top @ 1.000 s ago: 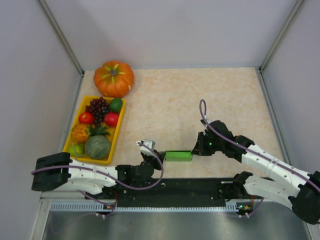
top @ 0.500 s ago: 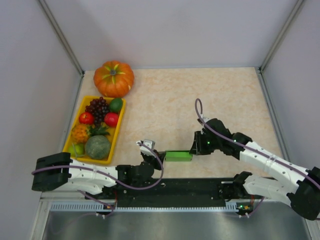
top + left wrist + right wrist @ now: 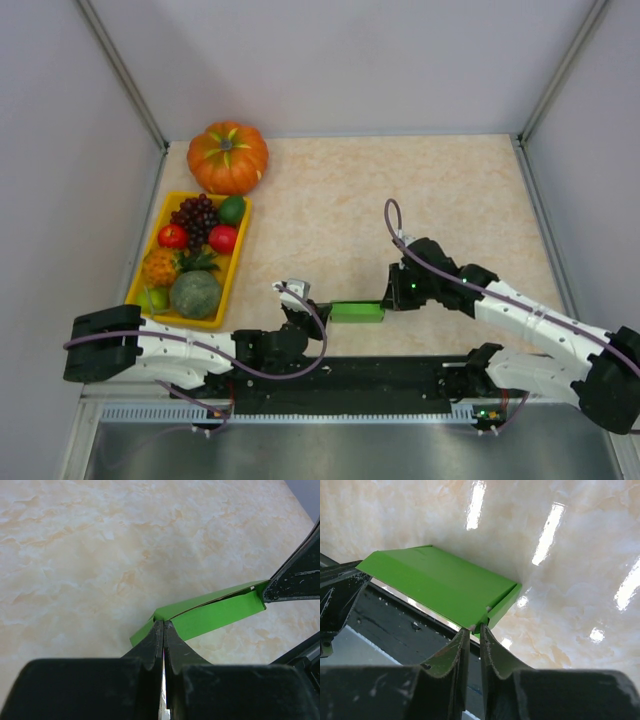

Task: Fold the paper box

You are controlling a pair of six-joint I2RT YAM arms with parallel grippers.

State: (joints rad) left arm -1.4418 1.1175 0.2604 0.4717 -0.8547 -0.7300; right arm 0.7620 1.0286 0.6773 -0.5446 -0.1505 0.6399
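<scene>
While near table edge (image 3: 430,350), paper box (image 3: 357,312).

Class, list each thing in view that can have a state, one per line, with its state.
paper box: partly folded, walls up, already box-shaped
left gripper: shut on the paper box's left end
right gripper: jaws almost closed at its right end, grip unclear
yellow tray: full of fruit
pumpkin: upright beside the tray
</scene>
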